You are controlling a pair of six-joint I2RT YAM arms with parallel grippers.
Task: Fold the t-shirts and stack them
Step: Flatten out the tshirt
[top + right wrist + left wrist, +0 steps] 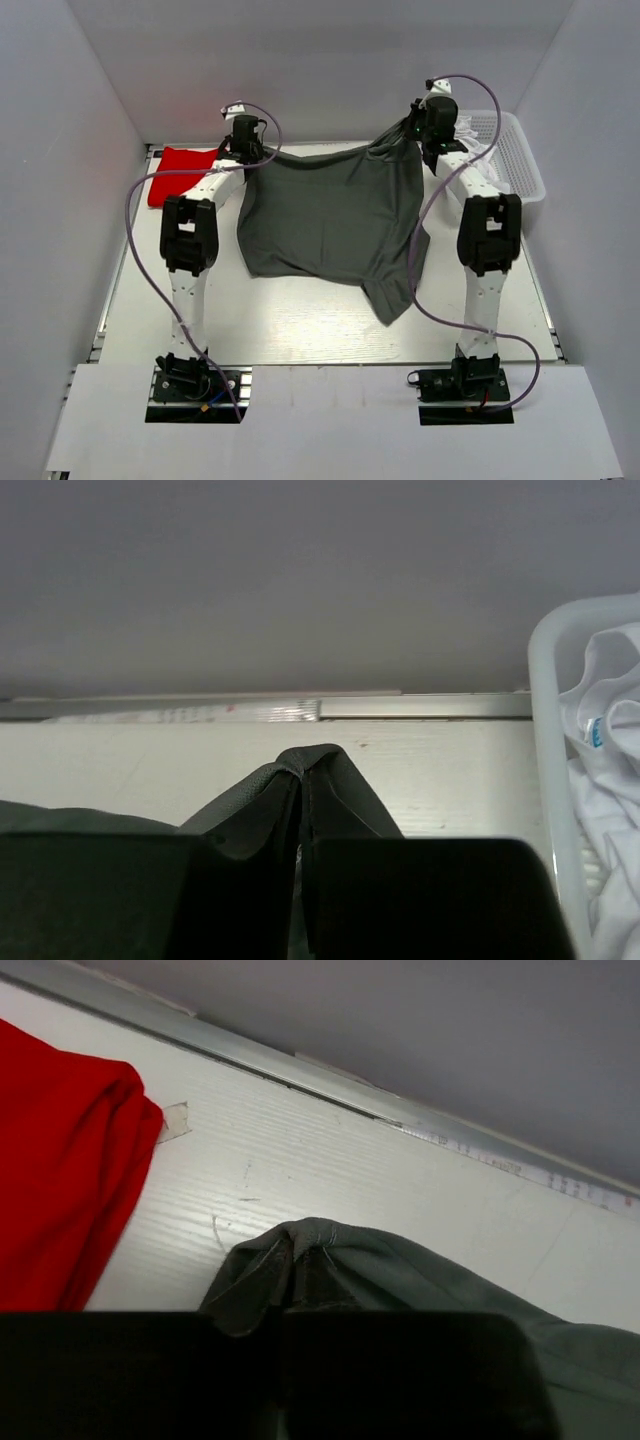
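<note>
Holding charcoal t-shirt (330,215) by far corners.
Both clamped on it: left gripper (244,157), right gripper (408,136); stretched left-right; rail (190,713) scale print unreadable.

White table (300,335), plain grey walls (320,70)

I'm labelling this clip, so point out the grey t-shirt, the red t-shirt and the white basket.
grey t-shirt (325,215): top view, middle of the spread body.
red t-shirt (60,1160): left wrist view, middle of its visible cloth.
white basket (543,770): right wrist view, on its rim.

White table (300,335) under red t-shirt (180,176), grey t-shirt (330,220), basket (530,168)
</note>
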